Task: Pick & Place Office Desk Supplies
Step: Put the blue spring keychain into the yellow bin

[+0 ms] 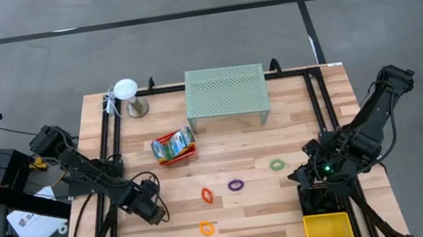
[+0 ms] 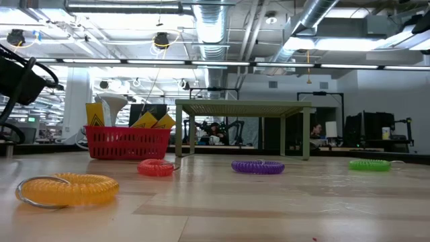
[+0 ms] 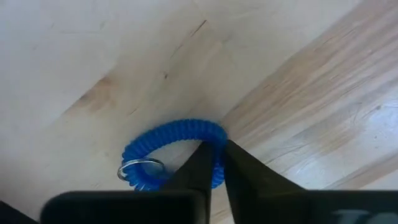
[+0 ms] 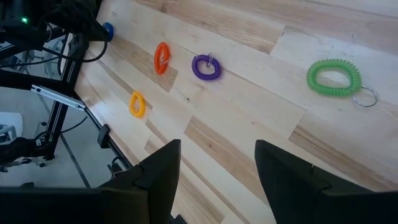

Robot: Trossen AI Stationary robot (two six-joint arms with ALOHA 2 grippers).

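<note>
Where the left arm reaches down near the worktop's front left, left gripper found with both fingers pinched together on the rim of a blue coil loop. Loop lying flat on the wood, its small metal ring just beside the finger on that side; most of the coil extending to the left of the fingertips. Right gripper held above the worktop's right side, fingers spread apart, nothing between them. Ahead of those fingers: green coil loop, purple coil loop, orange coil loop and yellow coil loop, each flat on the wood and apart from the others. Red basket with green-and-yellow packs noted nearer the mint-green mesh shelf, well clear of both sets of fingers.
</note>
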